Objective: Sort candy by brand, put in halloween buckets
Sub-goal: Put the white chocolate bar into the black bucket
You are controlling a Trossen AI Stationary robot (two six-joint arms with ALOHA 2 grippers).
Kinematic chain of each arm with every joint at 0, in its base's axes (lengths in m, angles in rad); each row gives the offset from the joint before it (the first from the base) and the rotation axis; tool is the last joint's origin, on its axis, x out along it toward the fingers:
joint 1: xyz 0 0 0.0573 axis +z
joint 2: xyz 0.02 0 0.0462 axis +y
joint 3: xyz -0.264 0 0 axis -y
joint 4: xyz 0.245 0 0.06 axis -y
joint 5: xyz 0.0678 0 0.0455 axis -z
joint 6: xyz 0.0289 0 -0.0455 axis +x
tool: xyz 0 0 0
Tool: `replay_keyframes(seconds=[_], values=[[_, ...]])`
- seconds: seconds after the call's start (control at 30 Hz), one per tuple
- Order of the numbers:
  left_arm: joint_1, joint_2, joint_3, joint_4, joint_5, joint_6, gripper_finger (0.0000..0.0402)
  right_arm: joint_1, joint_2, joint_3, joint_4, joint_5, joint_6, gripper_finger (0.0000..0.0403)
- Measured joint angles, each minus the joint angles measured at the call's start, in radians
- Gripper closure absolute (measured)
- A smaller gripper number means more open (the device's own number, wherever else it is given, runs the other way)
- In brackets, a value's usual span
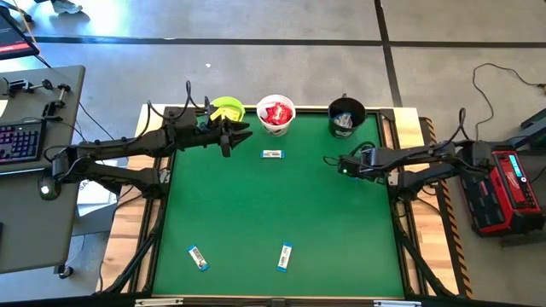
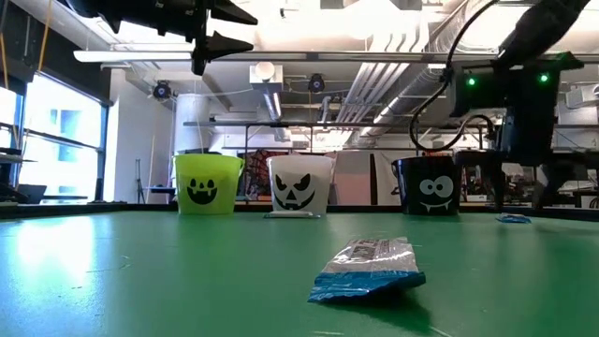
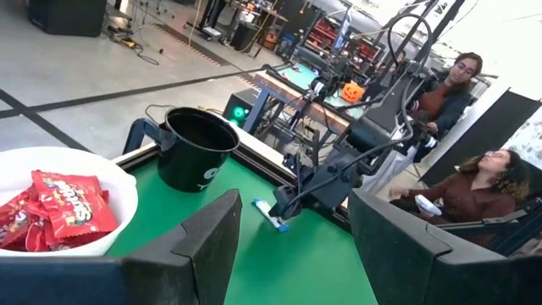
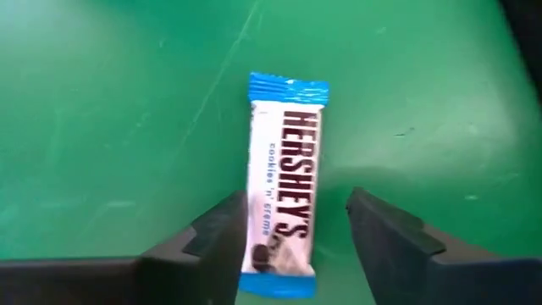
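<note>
Left gripper (image 1: 229, 136) hangs above the mat with its jaws spread and nothing between them, beside the lime green bucket (image 1: 226, 109). White bucket (image 1: 275, 116) holds red packets (image 1: 275, 112). Black bucket (image 1: 346, 116) holds blue-and-white pieces. Four blue-and-white bars lie on the green mat (image 1: 281, 205): one (image 1: 271, 154) near the white bucket, two (image 1: 198, 257) (image 1: 285, 256) at the near edge, and one (image 4: 282, 186) between the spread fingers of the right gripper (image 1: 331, 160), not yet clamped.

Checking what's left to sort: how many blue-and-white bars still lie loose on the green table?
4: one near the white bucket at, two near the front edge, one under the right gripper at. Others in the buckets don't count.
</note>
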Motion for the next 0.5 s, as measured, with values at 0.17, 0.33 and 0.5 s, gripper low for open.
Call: replay_keyframes(seconds=[0.17, 0.33, 0.5], values=[[0.0, 0.0, 0.0, 0.0, 0.0, 0.0, 0.019, 0.0, 0.012, -0.05, 0.101, 0.008, -0.01, 0.0262], [0.0, 0.0, 0.0, 0.0, 0.0, 0.0, 0.019, 0.0, 0.012, -0.046, 0.093, 0.004, -0.029, 0.0315], [0.0, 0.0, 0.0, -0.005, -0.001, 0.0, 0.019, 0.0, 0.012, -0.006, 0.076, 0.001, -0.085, 0.0345]])
